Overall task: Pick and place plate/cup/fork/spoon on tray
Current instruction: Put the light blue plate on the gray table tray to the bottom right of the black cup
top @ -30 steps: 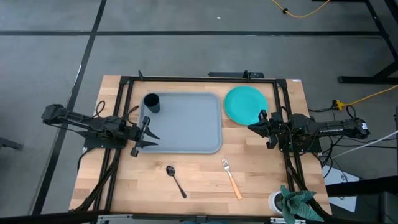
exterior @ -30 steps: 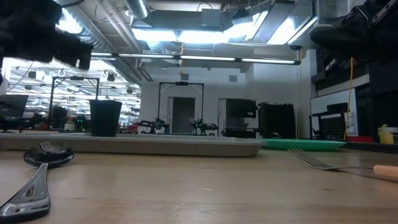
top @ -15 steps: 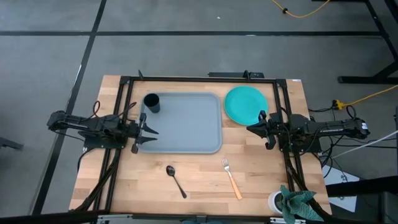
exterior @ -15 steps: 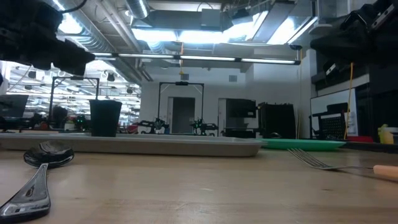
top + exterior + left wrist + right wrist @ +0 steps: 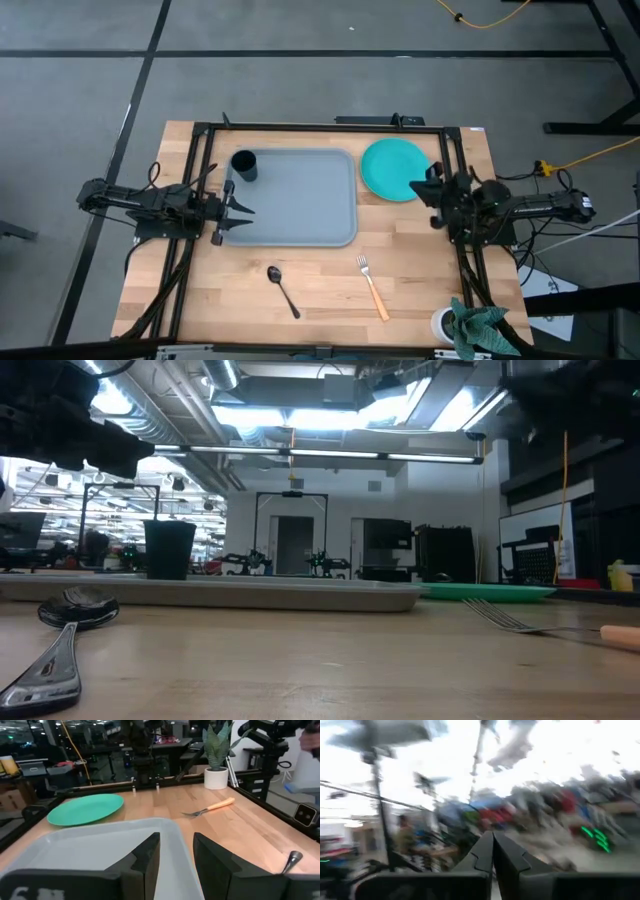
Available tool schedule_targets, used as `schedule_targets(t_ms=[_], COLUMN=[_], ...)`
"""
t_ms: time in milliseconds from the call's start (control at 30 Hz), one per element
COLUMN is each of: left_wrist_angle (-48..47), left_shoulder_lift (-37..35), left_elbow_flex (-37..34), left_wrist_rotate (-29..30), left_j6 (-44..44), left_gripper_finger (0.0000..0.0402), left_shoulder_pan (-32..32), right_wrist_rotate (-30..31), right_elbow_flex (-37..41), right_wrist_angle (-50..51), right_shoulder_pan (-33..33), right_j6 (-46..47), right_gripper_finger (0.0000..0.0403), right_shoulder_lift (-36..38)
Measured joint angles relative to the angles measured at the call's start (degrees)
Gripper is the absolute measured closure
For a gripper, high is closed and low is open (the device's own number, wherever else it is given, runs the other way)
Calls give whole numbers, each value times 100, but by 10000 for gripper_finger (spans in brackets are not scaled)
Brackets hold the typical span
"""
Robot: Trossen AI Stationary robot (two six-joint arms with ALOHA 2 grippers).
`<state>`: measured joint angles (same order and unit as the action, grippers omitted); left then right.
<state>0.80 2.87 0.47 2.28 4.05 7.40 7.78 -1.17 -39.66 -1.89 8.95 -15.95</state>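
One claw, right [image 5: 420, 186], swung toward plate [image 5: 393, 168].

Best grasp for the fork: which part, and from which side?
Grip the fork on its orange handle, coming straight down from above. It lies flat on the table, tines toward the tray, so fingers should probably straddle the slim handle across its width. The right gripper is nearer it.

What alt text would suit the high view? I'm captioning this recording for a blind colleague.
Seen from above, a grey-blue tray sits on a wooden table with a dark cup in its far-left corner. A teal plate lies right of the tray, a dark spoon and an orange-handled fork in front. The left gripper hangs at the tray's left edge, fingers open; the right gripper is beside the plate.
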Motion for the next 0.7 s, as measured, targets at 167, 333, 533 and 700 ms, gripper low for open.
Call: schedule_targets(t_ms=[167, 333, 533, 700], left_wrist_angle=[0, 0, 2, 2], left_shoulder_lift=[0, 0, 0, 0], left_elbow_flex=[0, 0, 0, 0], left_wrist_rotate=[0, -2, -2, -2], left_j6=[169, -181, -349, -352], left_gripper_finger=[291, 291, 291, 291], left_shoulder_pan=[0, 0, 0, 0], right_wrist_rotate=[-257, -80, -95, -85], right_elbow_flex=[-614, -1506, -2023, -2013], right_wrist_angle=[27, 1562, 2921, 2872], right_shoulder_pan=[-2, -2, -34, -92], right_j6=[-543, -787, 249, 430], right_gripper_finger=[386, 386, 386, 386], right_shoulder_lift=[-523, -1258, -1752, -2070])
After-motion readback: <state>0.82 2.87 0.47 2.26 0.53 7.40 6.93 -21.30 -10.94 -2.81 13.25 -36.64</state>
